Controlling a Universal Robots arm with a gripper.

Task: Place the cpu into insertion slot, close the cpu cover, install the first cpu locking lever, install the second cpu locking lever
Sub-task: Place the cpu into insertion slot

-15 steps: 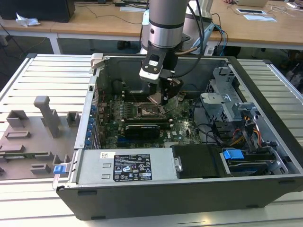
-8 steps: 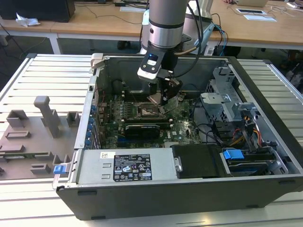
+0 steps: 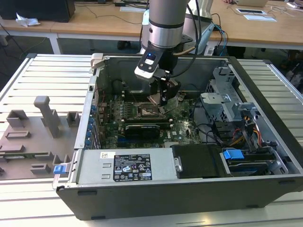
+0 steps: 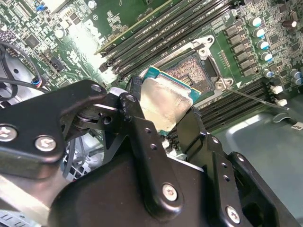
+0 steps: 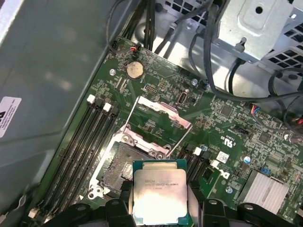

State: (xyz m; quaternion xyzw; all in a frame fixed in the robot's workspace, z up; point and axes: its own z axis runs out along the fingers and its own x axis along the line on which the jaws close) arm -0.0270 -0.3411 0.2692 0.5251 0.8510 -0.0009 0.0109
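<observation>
Green motherboard (image 5: 227, 130) in open case (image 3: 189, 194), jaws tight on the cpu (image 5: 158, 196) over the insertion slot (image 5: 118, 168).

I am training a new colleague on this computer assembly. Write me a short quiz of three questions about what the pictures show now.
1. True or false: the cpu already lies in the slot.
2. Choose one. The cover is: A) shut over the slot; B) swung open, away from the slot; C) missing from the board.
3. Fill in: the gripper is shut on the ____.

Key: 1 false, the cpu is held clear of the empty slot; 2 B; 3 cpu.
</observation>
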